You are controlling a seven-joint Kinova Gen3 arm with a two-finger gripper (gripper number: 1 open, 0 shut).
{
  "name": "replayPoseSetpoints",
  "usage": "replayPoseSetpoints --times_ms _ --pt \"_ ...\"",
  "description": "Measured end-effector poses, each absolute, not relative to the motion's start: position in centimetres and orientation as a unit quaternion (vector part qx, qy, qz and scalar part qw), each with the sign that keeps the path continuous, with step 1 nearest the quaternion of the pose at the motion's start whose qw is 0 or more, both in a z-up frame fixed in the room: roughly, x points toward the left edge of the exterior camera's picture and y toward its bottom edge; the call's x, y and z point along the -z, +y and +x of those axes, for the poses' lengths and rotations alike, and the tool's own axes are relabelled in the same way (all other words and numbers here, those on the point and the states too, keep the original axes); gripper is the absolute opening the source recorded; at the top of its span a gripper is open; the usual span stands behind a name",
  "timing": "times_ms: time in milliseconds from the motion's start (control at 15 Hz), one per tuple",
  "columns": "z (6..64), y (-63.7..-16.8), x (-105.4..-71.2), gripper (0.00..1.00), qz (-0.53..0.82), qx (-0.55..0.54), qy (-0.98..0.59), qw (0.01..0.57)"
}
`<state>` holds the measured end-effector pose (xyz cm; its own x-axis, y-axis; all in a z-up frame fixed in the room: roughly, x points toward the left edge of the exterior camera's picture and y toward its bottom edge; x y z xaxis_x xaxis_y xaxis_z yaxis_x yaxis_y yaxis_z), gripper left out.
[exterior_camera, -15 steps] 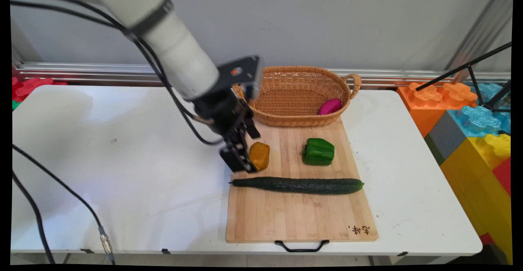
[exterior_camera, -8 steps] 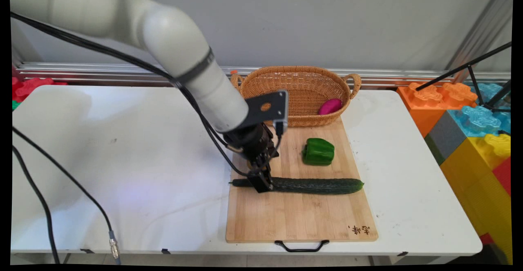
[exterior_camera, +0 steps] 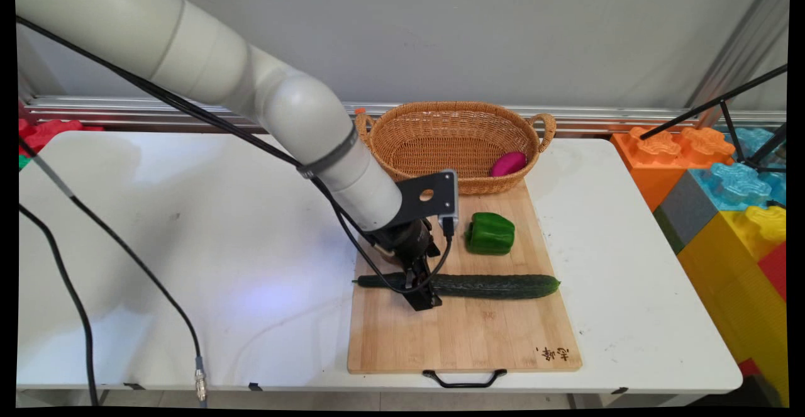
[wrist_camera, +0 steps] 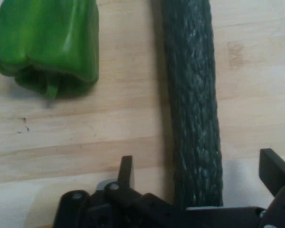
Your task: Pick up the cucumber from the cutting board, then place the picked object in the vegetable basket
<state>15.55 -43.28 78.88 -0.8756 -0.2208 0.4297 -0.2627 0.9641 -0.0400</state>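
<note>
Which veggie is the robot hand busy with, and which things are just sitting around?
Busy with:
- gripper, fingers open either side of the cucumber
- cutting board under it

Just sitting around:
- green pepper on the board
- basket behind the board
- pink thing in the basket
- toy blocks beside the table
</note>
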Motion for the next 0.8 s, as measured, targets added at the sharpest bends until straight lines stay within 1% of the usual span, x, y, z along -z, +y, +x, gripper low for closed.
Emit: replayPoseSetpoints --times_ms 67,133,533,800 --pt "15.4 -43.4 -78.4 1.0 0.125 -0.05 -0.967 0.216" --pt "15.3 -43.5 -78.0 0.0 0.125 -0.051 -0.967 0.216" --pt "14.9 -43.9 -77.4 0.0 0.127 -0.052 -0.966 0.218" --pt "14.9 -43.9 -79.0 0.0 0.13 -0.042 -0.964 0.228"
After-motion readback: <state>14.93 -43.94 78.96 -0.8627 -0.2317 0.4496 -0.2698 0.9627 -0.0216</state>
